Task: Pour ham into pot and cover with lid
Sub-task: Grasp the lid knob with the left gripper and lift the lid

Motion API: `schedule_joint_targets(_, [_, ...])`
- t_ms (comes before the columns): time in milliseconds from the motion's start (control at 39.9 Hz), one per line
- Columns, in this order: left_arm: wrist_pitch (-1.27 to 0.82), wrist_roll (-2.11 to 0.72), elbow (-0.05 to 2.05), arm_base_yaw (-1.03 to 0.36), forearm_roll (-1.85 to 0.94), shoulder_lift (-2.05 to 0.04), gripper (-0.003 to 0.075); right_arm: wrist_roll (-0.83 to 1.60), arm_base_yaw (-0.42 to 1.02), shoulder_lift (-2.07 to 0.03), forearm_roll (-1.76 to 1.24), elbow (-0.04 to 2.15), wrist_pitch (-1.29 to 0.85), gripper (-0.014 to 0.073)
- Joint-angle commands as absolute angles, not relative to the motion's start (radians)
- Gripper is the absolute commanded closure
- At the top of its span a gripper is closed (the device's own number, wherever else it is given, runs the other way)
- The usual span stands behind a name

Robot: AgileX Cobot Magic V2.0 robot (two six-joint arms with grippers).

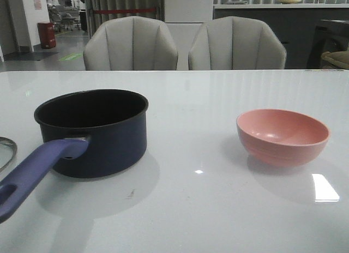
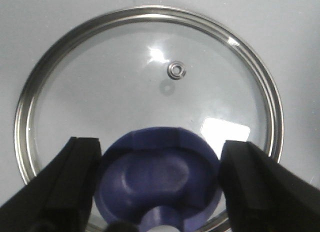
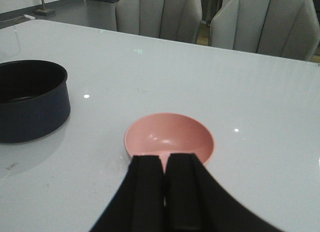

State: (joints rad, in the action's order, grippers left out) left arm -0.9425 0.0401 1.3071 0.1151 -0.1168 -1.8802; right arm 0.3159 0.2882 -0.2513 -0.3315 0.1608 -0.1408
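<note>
The glass lid with its metal rim lies flat on the white table; only its edge shows in the front view. My left gripper is closed on the lid's blue knob, one finger against each side. The navy pot stands at the left with its blue-purple handle pointing toward me; it also shows in the right wrist view. My right gripper is shut and empty, just on the near side of the empty pink bowl. No ham shows in any view. Neither gripper shows in the front view.
The pink bowl stands at the right of the table, well apart from the pot. Two grey chairs stand behind the table's far edge.
</note>
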Motion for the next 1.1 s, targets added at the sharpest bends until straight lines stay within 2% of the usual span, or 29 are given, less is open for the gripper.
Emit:
schedule_joint_targets(0, [-0.958, 0.048, 1.332, 0.116, -0.127, -1.839, 0.0356, 0.328, 0.287, -0.256, -0.334, 0.187, -0.070, 0.0448])
schedule_joint_targets(426, [-0.990, 0.048, 1.362, 0.116, -0.116, -1.827, 0.0356, 0.328, 0.287, -0.256, -0.334, 0.187, -0.070, 0.0448])
schedule_joint_targets(777, [-1.126, 0.009, 1.527, 0.113, -0.126, -1.827, 0.0356, 0.328, 0.287, -0.256, -0.334, 0.187, -0.070, 0.0448])
schedule_joint_targets(1078, [-1.216, -0.009, 1.763, 0.056, -0.130, -1.810, 0.0356, 0.328, 0.287, -0.256, -0.334, 0.187, -0.070, 0.0448])
